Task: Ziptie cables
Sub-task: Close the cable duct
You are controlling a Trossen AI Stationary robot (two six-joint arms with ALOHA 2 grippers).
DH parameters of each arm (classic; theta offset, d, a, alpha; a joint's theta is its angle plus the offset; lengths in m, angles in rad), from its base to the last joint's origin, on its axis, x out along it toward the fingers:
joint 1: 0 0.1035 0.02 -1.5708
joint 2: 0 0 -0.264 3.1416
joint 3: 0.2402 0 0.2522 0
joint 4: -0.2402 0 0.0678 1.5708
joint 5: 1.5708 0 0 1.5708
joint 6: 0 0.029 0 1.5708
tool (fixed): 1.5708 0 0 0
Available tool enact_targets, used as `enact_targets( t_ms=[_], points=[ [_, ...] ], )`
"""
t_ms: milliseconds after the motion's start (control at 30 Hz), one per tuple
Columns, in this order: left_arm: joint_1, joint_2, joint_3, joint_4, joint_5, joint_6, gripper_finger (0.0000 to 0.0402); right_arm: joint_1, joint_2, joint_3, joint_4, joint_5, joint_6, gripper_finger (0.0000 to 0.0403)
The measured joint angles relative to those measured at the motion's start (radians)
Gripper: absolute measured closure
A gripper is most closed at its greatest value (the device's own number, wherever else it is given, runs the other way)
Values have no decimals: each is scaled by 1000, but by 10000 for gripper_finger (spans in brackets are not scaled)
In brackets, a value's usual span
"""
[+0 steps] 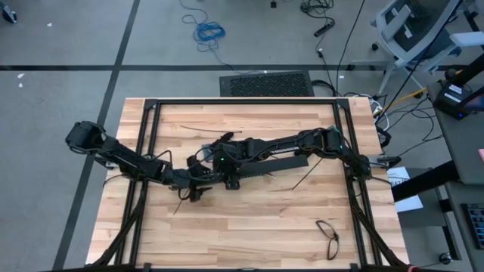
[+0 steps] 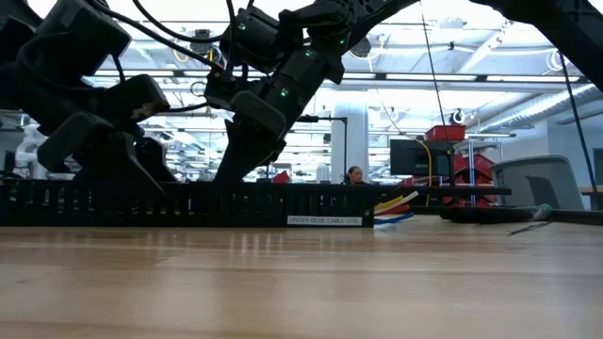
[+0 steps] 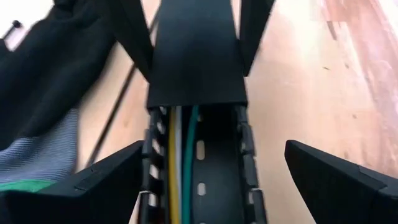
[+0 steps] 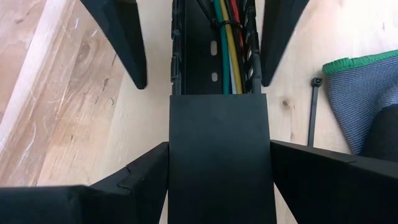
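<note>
1. We have the left gripper (image 3: 205, 180) open wide, fingers astride the slotted cable tray (image 3: 211, 155), gripping nothing.
2. The cables (image 3: 180, 149) lie inside the tray, partly under its cover (image 3: 196, 56).
3. Right gripper (image 4: 217, 180) faces it from the other end, jaws closed on the cover, gripping it.
4. A loose ziptie (image 4: 313, 112) lies on the wooden table (image 1: 249, 219).

A: High view looks straight down on the whole desk (image 1: 249, 219). Low view sits level at desk height, facing the room.
B: Both wrist views hang close over the slotted bar (image 4: 221, 155), facing each other.
</note>
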Motion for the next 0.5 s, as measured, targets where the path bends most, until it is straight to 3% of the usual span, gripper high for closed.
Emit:
enact_targets(
  t_ms=[200, 500],
  points=[
    [10, -3, 0, 1, -68, 31, 26, 0, 0, 0, 0, 0, -4, 154],
    [55, -4, 0, -4, -52, 54, 26, -1, 0, 0, 0, 6, -7, 154]
  ],
)
